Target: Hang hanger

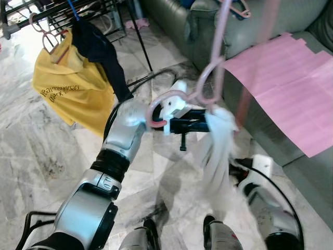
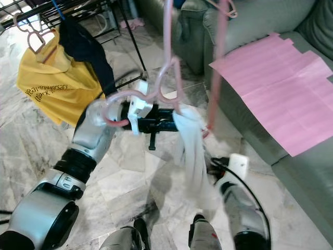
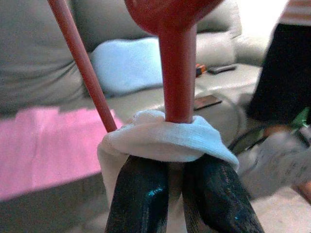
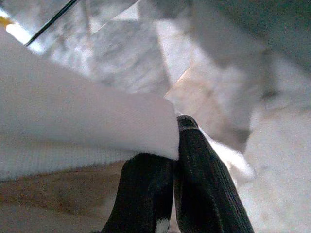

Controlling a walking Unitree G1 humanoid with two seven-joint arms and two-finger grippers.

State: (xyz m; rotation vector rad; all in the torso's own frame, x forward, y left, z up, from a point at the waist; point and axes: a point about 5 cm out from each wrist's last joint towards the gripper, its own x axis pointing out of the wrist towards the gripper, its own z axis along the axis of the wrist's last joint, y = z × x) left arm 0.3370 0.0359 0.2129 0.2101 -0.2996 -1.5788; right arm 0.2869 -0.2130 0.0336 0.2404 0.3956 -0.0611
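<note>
The hanger (image 1: pixel 213 67) is riding in my left claw (image 1: pixel 204 125), pink, with a white cloth (image 1: pixel 218 151) draped from it and hanging down in front of my legs. I am gripping with both fingers (image 3: pixel 141 199) pressed tight together on the cloth-wrapped end of one of the hanger's arms, so the hanger is standing up above the claw and the cloth is trailing below it. My right claw (image 4: pixel 177 179) is low on my right side, pinching the bottom of the same cloth between closed fingers. I judge I am still putting the cloth onto the hanger: the rack (image 1: pixel 62 13) is well off to my upper left, already holding a yellow shirt (image 1: pixel 70 86) and a dark garment (image 1: pixel 99 49). Next I am needing to keep hold of the cloth on the right and pull it out to the right, over the hanger.
</note>
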